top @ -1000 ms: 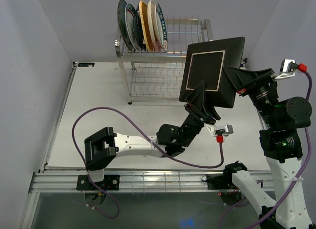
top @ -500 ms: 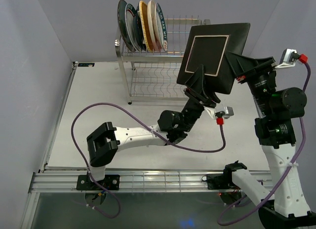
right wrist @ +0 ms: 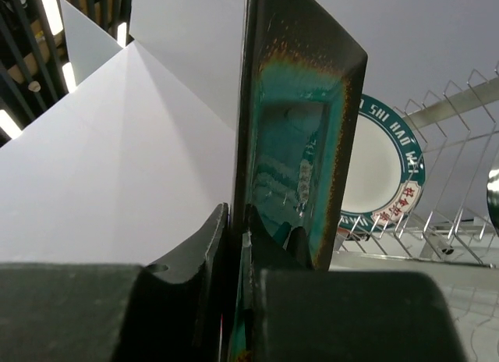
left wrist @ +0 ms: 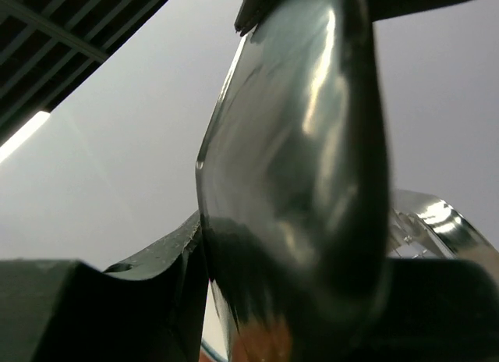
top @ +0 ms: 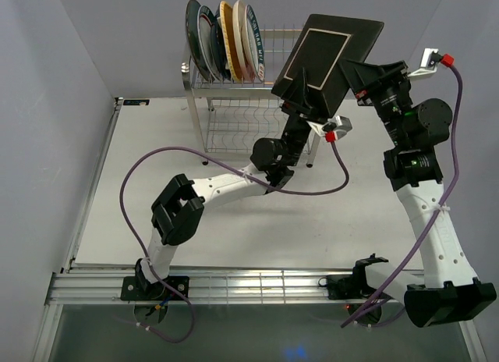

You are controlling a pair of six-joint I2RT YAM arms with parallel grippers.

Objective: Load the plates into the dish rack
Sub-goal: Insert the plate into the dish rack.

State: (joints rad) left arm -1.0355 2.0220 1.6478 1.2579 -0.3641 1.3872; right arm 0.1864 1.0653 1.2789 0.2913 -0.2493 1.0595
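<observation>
The left arm [top: 226, 189] and right arm [top: 437, 237] have white shells and black joints; a purple cable [top: 125, 198] with a red connector [top: 330, 136] trails each. The left gripper [top: 302, 87] and right gripper [top: 348, 69] are matte black.

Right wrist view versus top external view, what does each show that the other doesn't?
Only the right wrist: the square plate's green face and brown rim. Only the top: its dark underside, the left end effector at its lower edge, the rack's row of plates. Both: that plate gripped by the right end effector, the rack, a white plate with a lettered rim.
</observation>
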